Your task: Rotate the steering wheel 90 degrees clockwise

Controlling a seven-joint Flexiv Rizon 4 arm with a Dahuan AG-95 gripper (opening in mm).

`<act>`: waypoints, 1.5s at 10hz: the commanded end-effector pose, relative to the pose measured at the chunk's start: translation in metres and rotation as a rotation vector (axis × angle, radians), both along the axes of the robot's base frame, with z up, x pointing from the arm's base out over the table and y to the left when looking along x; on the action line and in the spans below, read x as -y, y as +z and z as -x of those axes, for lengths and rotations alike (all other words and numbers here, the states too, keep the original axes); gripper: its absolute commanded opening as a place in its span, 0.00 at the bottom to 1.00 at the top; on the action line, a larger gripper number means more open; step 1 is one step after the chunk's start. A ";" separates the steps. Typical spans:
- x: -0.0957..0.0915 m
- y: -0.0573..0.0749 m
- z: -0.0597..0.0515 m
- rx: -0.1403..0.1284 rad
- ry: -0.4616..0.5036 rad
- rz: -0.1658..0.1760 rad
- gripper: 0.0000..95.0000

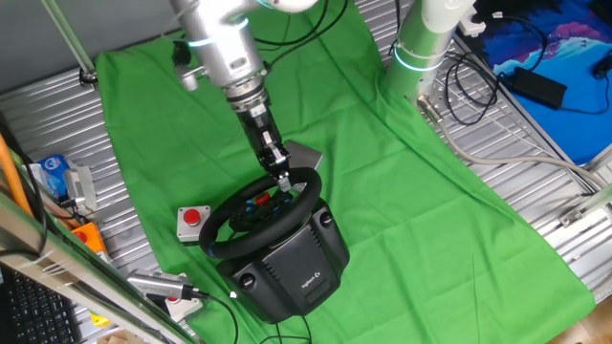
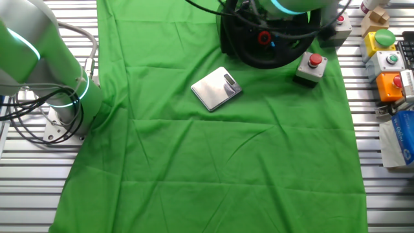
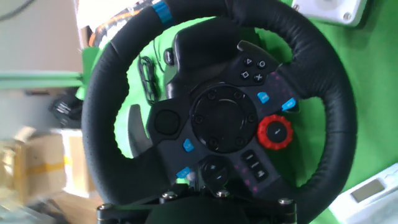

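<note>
Steering wheel (image 1: 263, 212), black rim on bulky base at near edge of green cloth (image 1: 411, 172); gripper (image 1: 283, 179) at rim's far arc, fingers shut just inside it; recommended: sweep clockwise along rim's circle, wrist following.

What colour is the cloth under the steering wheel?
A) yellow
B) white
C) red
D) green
D: the steering wheel sits on a bright green cloth spread over the table, and the cloth shows green in both fixed views.
</note>
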State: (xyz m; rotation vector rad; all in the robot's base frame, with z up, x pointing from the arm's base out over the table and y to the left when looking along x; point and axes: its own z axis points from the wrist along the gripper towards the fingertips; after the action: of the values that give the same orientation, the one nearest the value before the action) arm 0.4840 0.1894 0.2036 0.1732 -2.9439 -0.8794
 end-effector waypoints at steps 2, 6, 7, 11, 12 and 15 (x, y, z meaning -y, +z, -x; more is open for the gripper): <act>0.036 -0.012 -0.017 0.102 0.273 0.175 0.00; 0.064 -0.020 -0.033 0.160 0.424 0.243 0.00; 0.066 -0.023 -0.038 0.168 0.455 0.281 0.00; 0.066 -0.024 -0.037 0.172 0.477 0.284 0.00; 0.066 -0.024 -0.037 0.166 0.467 0.289 0.00; 0.066 -0.024 -0.037 0.136 0.390 0.313 0.00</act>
State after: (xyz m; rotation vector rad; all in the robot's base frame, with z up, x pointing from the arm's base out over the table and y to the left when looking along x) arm 0.5214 0.1237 0.1796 0.8565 -2.9514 -0.3548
